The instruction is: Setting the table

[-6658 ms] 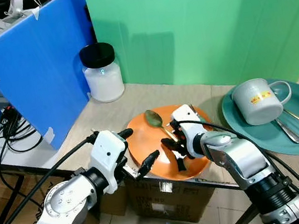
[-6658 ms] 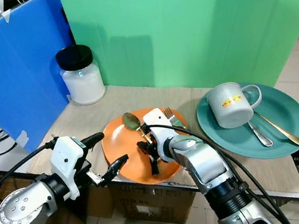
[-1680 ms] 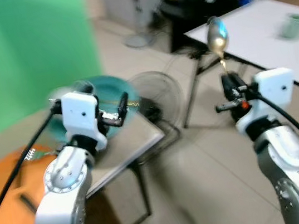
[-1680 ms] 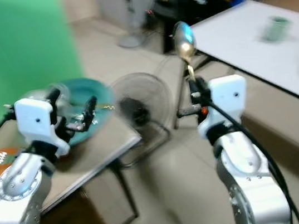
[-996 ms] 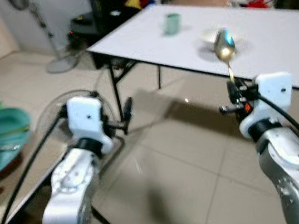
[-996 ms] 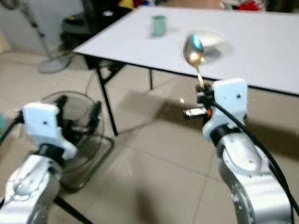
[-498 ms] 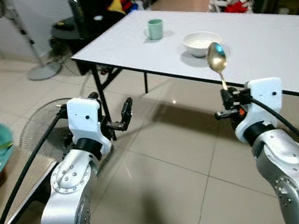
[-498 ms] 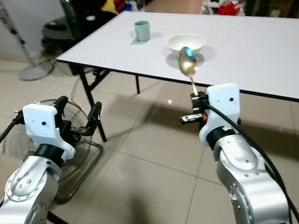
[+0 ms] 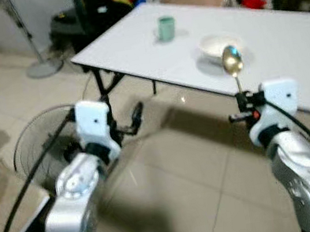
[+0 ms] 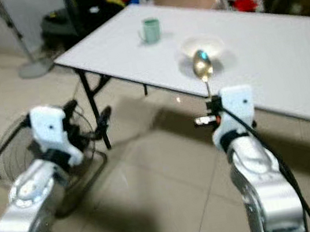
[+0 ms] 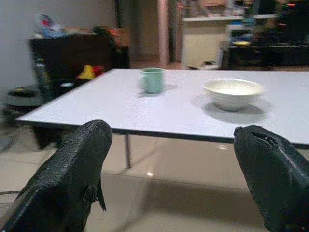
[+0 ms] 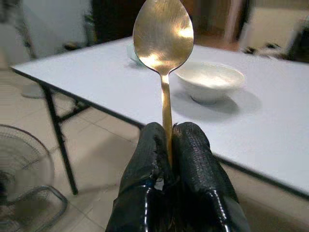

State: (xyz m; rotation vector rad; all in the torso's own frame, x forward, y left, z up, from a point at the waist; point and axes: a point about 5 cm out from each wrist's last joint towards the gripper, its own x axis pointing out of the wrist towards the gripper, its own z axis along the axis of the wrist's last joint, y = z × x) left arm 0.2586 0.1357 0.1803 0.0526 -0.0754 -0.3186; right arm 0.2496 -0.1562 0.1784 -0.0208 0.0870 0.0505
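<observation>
Nothing among the objects is shifting; since half a second ago the camera is merely drifting. Right gripper point(image 12: 169, 140) is pinching the gold spoon point(image 12: 163, 36) upright, near the white table point(image 9: 284, 44) bearing a bowl point(image 11: 233, 92) and, further left, a green mug point(image 11: 152, 79). Left gripper point(image 11: 169, 159) is hanging spread wide, holding nothing.
</observation>
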